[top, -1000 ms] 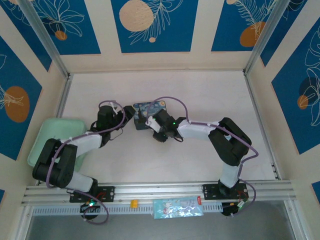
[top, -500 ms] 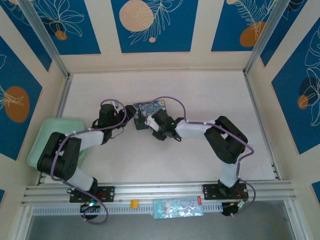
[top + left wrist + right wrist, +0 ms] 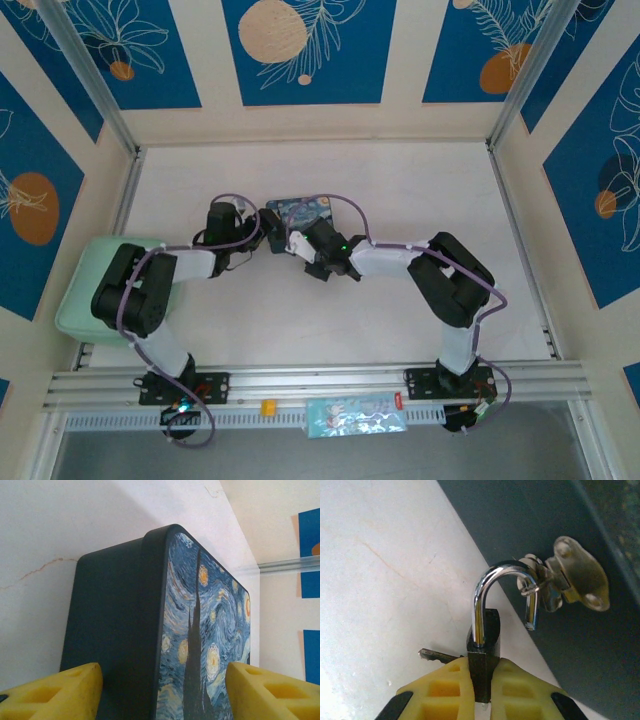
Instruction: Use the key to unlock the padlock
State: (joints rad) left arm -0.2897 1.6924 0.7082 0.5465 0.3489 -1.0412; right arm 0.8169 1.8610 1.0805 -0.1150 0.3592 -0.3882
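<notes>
Padlock (image 3: pixel 487 630): small black body with a bright silvery shackle, sitting clamped between the yellow fingertips of the right gripper (image 3: pixel 482 685), beside the starry-night box (image 3: pixel 200 630). The shackle is standing open, its free end hooking through the box's hasp (image 3: pixel 575 582). The key (image 3: pixel 432 655) is protruding sideways from behind the body. The left gripper (image 3: pixel 160 695) is straddling the box, fingers apart.

One padlock (image 3: pixel 483 652) is showing, one key (image 3: pixel 436 655), one painted box (image 3: pixel 120 630) carrying one metal hasp (image 3: pixel 577 582). Two grippers are appearing: left gripper (image 3: pixel 162 672), right gripper (image 3: pixel 481 669). One green tray (image 3: pixel 78 300) is sitting at left.
</notes>
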